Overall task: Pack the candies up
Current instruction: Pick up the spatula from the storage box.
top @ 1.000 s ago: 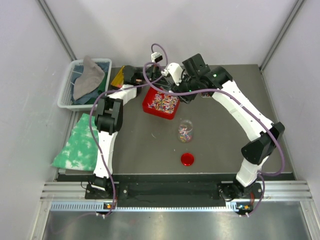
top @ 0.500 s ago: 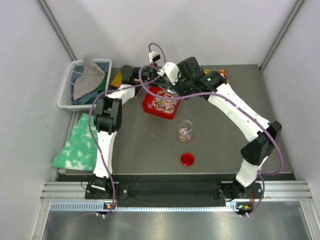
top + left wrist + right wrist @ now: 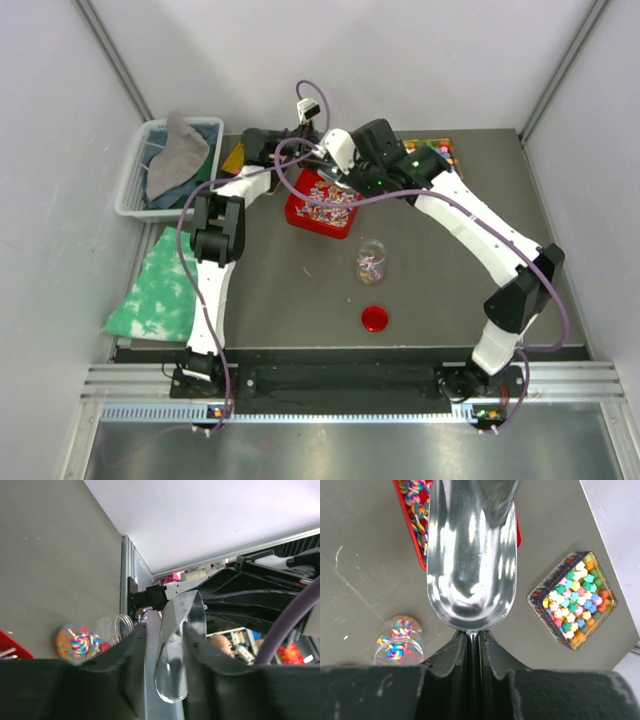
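Observation:
Multicoloured swirl candies fill a red tray (image 3: pixel 318 208), also in the right wrist view (image 3: pixel 415 507). A clear jar (image 3: pixel 372 262) in front of it holds a few; it also shows in the wrist views (image 3: pixel 399 645) (image 3: pixel 87 639). A box of pastel star candies (image 3: pixel 436 150) (image 3: pixel 573 600) sits at the back right. My right gripper (image 3: pixel 347 180) (image 3: pixel 473 641) is shut on the handle of an empty metal scoop (image 3: pixel 470 555) held over the tray. My left gripper (image 3: pixel 303 152) (image 3: pixel 167 630) is opening behind the tray.
A red round lid (image 3: pixel 375 318) lies on the table in front of the jar. A basket with a grey cloth (image 3: pixel 170 165) stands at the back left. A green patterned cloth (image 3: pixel 155 290) lies at the left edge. A yellow tray (image 3: pixel 236 156) lies beside the basket.
My right arm has shifted slightly, uncovering the star candy box. The left gripper has barely moved.

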Motion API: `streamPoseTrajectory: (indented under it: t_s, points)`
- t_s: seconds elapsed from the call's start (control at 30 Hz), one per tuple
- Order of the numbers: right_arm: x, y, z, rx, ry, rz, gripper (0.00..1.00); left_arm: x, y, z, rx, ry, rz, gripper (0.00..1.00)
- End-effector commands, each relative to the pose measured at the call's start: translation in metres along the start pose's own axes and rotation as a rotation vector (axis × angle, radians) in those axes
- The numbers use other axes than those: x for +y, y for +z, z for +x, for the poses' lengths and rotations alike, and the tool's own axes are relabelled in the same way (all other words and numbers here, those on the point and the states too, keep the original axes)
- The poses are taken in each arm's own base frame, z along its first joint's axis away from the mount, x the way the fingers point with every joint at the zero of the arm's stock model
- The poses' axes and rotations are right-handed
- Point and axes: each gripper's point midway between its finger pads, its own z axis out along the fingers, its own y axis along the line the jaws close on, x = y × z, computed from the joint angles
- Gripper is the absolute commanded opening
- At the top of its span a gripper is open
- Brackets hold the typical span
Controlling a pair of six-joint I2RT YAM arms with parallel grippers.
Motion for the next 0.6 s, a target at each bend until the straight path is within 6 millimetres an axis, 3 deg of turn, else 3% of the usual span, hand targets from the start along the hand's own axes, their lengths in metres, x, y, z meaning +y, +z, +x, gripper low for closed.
streamPoseTrajectory:
  t_s: [0.0, 0.23, 0.33, 0.43, 0.47, 0.57]
  points:
    - [-0.013, -0.031, -0.016, -0.096, -0.008, 0.075, 0.0, -0.002, -0.03, 0.008, 0.091, 0.364, -0.111, 0.43]
    - [-0.033, -0.053, -0.014, -0.124, 0.02, 0.133, 0.0, -0.004, -0.061, -0.012, 0.035, 0.428, -0.15, 0.61]
    - [-0.037, -0.06, -0.018, -0.146, 0.029, 0.144, 0.0, -0.025, -0.068, -0.017, 0.019, 0.498, -0.164, 0.68]
    - [-0.04, -0.069, -0.023, -0.175, 0.035, 0.154, 0.0, -0.072, -0.064, -0.019, 0.002, 0.617, -0.15, 0.75]
    - [-0.041, -0.072, -0.026, -0.18, 0.033, 0.153, 0.0, -0.099, -0.061, -0.02, -0.012, 0.685, -0.132, 0.76]
    - [-0.046, -0.081, -0.03, -0.198, 0.037, 0.171, 0.0, -0.148, -0.055, -0.024, -0.056, 0.757, -0.078, 0.83]
